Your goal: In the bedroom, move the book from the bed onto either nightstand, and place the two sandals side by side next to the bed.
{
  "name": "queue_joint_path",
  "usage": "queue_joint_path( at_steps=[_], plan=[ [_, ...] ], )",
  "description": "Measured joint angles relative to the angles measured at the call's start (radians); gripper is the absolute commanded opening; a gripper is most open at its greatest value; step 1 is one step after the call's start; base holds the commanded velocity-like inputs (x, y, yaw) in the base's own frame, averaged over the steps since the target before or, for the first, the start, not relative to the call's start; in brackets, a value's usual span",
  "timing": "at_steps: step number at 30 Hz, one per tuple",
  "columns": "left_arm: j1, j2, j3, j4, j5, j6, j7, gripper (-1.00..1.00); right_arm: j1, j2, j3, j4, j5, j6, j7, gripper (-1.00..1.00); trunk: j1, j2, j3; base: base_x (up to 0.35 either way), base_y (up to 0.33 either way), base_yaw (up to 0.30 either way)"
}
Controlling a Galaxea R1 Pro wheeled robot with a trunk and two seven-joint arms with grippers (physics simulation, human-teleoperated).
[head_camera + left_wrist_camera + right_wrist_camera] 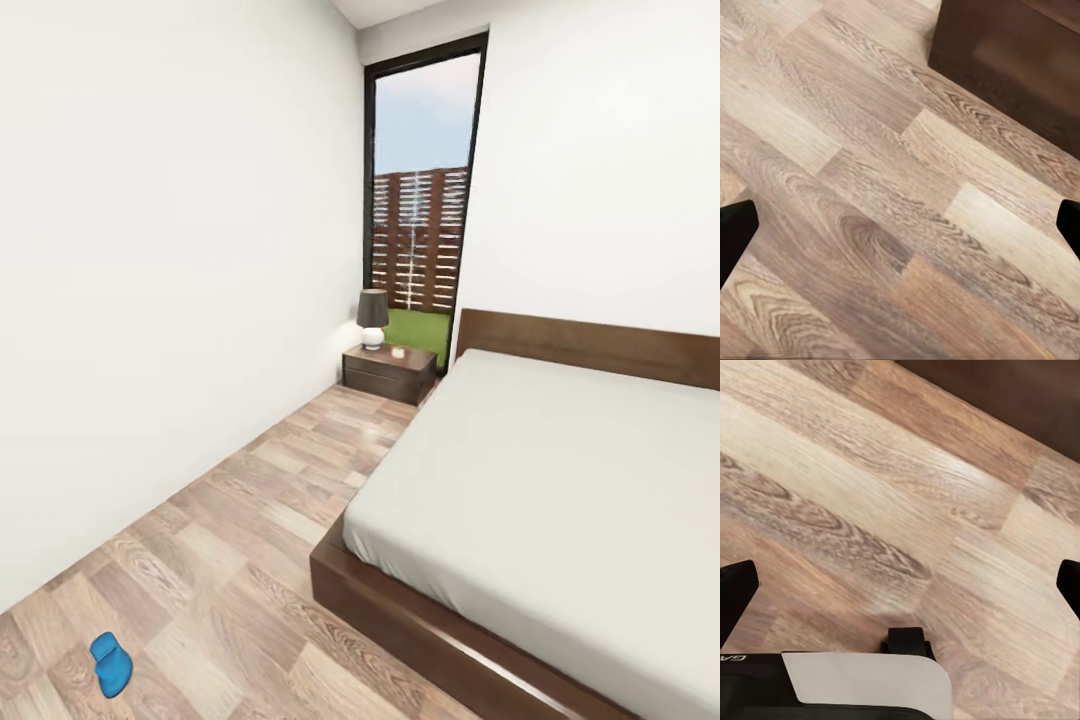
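In the head view the bed (560, 480) with its white mattress and dark brown frame takes up the right side, its headboard against the far wall. A dark brown nightstand (388, 372) stands beside it under the tall window. One blue sandal (110, 664) lies on the wood floor at the near left, close to the white wall. The book is out of view. My left gripper (900, 229) is open over bare floor planks, with the dark bed frame (1020, 52) at the edge of that view. My right gripper (900, 585) is open over bare floor too.
A dark-shaded lamp (372, 318) and a small white object (398, 352) sit on the nightstand. A strip of wood floor (260, 520) runs between the left wall and the bed. Part of the robot's body (862, 686) shows in the right wrist view.
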Motion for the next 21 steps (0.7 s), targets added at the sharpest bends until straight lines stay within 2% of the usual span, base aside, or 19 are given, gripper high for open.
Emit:
queue_joint_path(
  at_steps=[21],
  plan=[
    [0.0, 0.0, 0.0, 0.0, 0.0, 0.0, 0.0, 1.0, 0.0, 0.0, 0.0, 0.0, 0.001, 0.0, 0.0, 1.0, 0.0, 0.0, 0.0, 0.0, 0.0, 0.29]
  ],
)
